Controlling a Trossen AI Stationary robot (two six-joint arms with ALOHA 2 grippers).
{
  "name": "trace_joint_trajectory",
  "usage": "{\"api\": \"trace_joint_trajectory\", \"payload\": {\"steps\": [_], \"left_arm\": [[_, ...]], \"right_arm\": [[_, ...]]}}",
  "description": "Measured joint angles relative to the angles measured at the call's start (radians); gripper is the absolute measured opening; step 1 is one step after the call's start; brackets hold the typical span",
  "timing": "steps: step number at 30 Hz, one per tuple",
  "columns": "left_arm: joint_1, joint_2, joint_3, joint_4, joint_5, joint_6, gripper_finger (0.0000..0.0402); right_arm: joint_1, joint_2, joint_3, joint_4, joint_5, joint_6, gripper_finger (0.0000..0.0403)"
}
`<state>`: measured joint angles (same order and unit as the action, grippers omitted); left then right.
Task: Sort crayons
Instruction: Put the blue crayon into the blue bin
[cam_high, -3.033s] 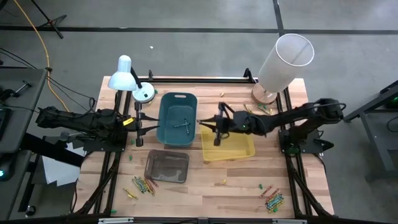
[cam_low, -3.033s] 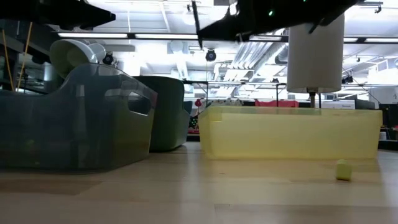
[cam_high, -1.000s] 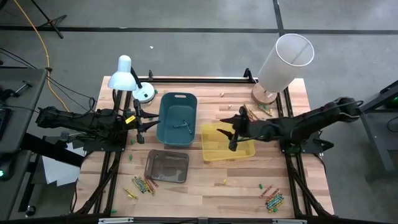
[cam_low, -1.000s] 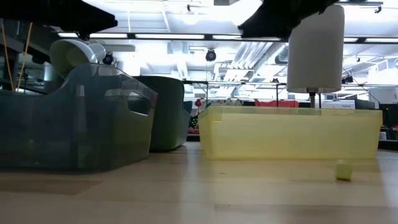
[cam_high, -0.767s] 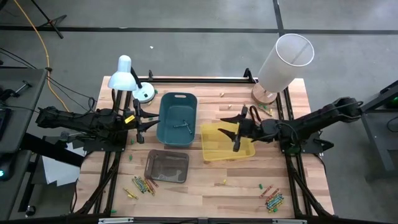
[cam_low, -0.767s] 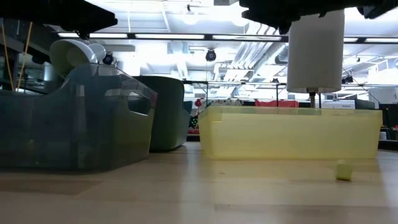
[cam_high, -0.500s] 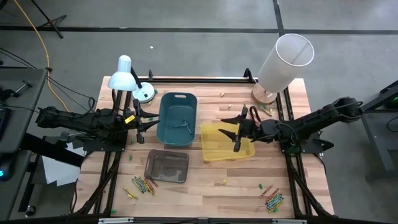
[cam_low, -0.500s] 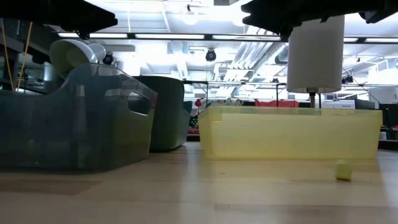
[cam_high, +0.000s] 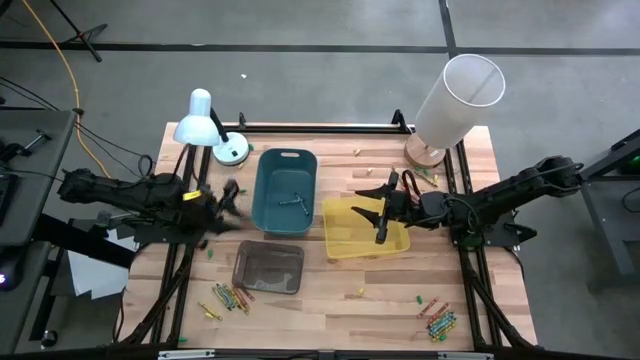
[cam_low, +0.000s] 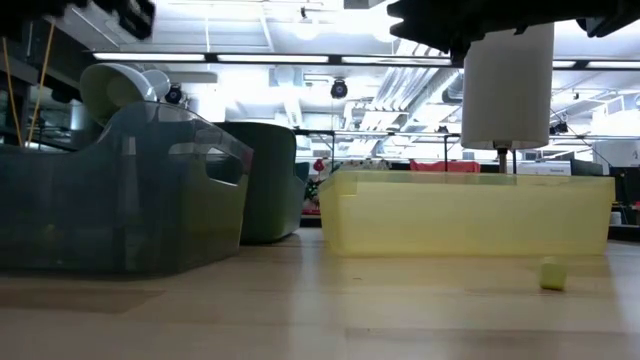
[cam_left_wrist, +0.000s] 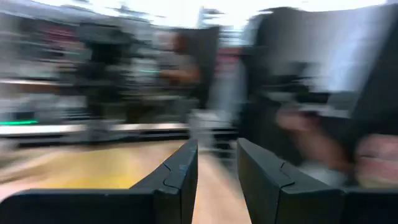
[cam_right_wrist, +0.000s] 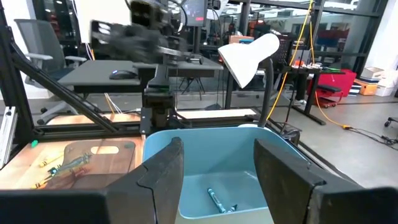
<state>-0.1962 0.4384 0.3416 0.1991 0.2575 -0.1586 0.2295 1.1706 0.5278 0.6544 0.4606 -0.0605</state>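
now from above, the left gripper (cam_high: 228, 203) has swung from beside the teal bin (cam_high: 286, 190) toward the grey bin (cam_high: 268, 267); the right gripper (cam_high: 383, 208) hovers over the yellow bin (cam_high: 366, 229). crayons (cam_high: 228, 297) lie by the near edge. the left wrist view shows part-open, empty jaws; the right wrist view shows wide, empty jaws. likely heading for another pickup.

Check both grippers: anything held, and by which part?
Nothing held. The right gripper hangs open over the yellow bin, jaws empty. The left gripper, left of the blue bin, shows a bare gap between its jaws.
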Motion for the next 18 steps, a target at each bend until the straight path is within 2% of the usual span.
{"api": "trace_joint_trajectory", "payload": {"steps": [1,3,7,9,13,15,18], "left_arm": [[-0.031,0.016,0.012,0.006,0.044,-0.026,0.0099],[-0.117,0.060,0.035,0.018,0.052,-0.078,0.0099],[-0.330,0.199,0.120,-0.063,-0.125,-0.130,0.0099],[-0.440,0.291,0.197,-0.195,-0.244,-0.160,0.0099],[-0.626,0.504,0.402,-0.576,-0.443,-0.312,0.0099],[-0.697,0.620,0.512,-0.783,-0.487,-0.410,0.0099],[-0.779,0.790,0.665,-1.041,-0.491,-0.521,0.0099]], "right_arm": [[0.000,0.000,0.000,0.000,0.000,0.000,0.0188],[0.000,0.000,0.000,-0.001,0.000,0.000,0.0188],[0.000,0.000,0.000,-0.001,0.000,0.000,0.0188],[0.000,0.000,0.000,-0.001,0.000,0.001,0.0188],[0.000,0.000,0.000,-0.003,0.000,0.030,0.0188],[0.000,0.000,0.001,-0.008,-0.001,0.035,0.0188],[0.000,0.000,0.001,-0.013,0.000,0.035,0.0188]]}}
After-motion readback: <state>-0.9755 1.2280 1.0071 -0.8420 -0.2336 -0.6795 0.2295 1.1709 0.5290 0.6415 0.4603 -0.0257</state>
